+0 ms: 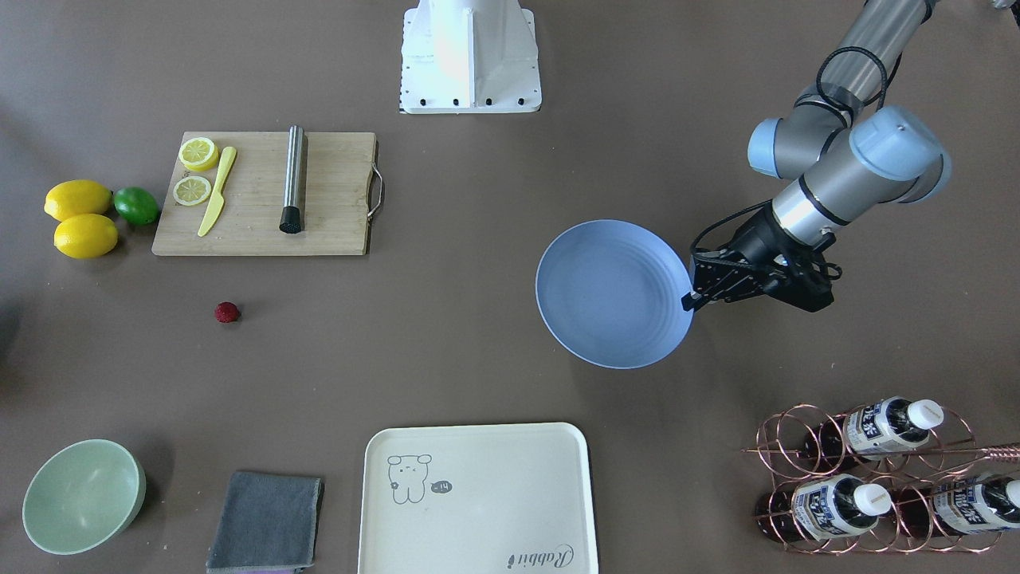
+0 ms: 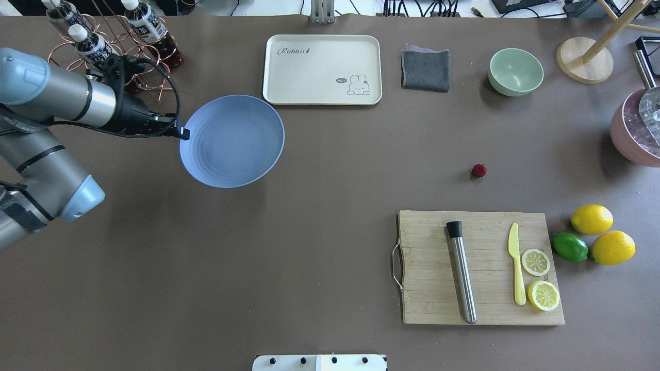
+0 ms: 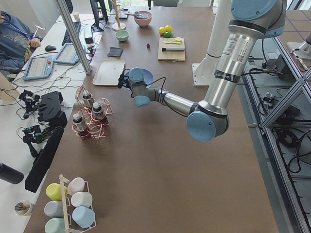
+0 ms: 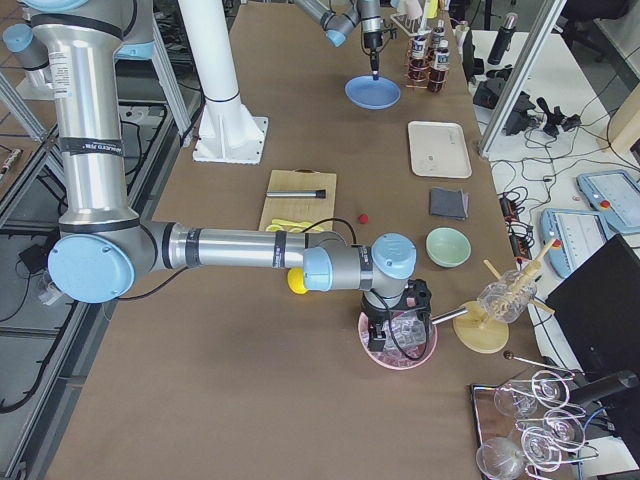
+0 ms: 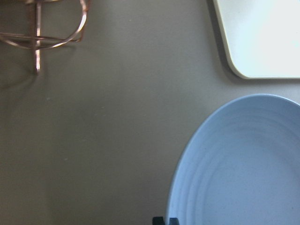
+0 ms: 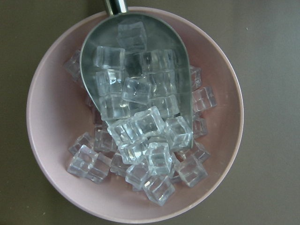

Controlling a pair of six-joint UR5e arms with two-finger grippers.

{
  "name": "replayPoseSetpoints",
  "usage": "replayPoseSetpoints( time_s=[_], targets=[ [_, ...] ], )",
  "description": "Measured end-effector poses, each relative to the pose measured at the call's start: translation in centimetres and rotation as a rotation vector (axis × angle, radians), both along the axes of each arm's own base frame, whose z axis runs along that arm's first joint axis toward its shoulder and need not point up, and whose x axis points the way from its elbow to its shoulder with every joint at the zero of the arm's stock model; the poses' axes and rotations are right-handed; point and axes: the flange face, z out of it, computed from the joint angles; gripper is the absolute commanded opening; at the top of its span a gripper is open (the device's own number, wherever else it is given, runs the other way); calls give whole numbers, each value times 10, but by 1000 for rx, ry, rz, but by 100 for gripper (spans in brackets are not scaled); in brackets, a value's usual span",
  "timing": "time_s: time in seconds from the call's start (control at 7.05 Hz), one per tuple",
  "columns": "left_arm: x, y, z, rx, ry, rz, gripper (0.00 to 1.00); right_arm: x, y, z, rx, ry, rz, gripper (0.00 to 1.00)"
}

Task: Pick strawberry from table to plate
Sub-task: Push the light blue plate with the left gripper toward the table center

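Observation:
The strawberry point(image 1: 226, 312) point(image 2: 479, 170), small and dark red, lies alone on the brown table point(image 1: 446, 335), below the cutting board in the front-facing view. Far from it is the light blue plate point(image 1: 613, 295) point(image 2: 232, 140) point(image 5: 243, 173). My left gripper point(image 1: 688, 301) point(image 2: 183, 135) point(image 5: 165, 221) is at the plate's rim with its fingertips together, shut on the edge. My right gripper point(image 4: 396, 312) hangs over a pink bowl of ice. It shows only in the exterior right view, and it is open.
A wooden cutting board point(image 1: 335, 231) carries lemon halves, a yellow knife and a metal muddler. Two lemons and a lime point(image 1: 136, 205) lie beside it. A cream tray point(image 1: 478, 542), grey cloth point(image 1: 265, 522), green bowl point(image 1: 84, 496), copper bottle rack point(image 1: 876, 478) and pink ice bowl point(image 6: 51, 117) also stand around.

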Motion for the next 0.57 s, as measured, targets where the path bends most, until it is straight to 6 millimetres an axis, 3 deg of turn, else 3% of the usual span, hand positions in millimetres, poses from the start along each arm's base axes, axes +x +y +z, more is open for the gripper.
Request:
replayPoseSetpoints(
  time_s=[0.14, 0.28, 0.57],
  targets=[
    [33, 1, -30, -10, -12, -11, 0, -1, 0, -2, 0, -16, -1, 100],
    [59, 7, -49, -10, -26, -16, 0, -3, 0, -3, -1, -29, -3, 100],
    [102, 27, -63, 6, -54, -31, 0, -3, 0, -4, -1, -38, -3, 100]
  ],
)
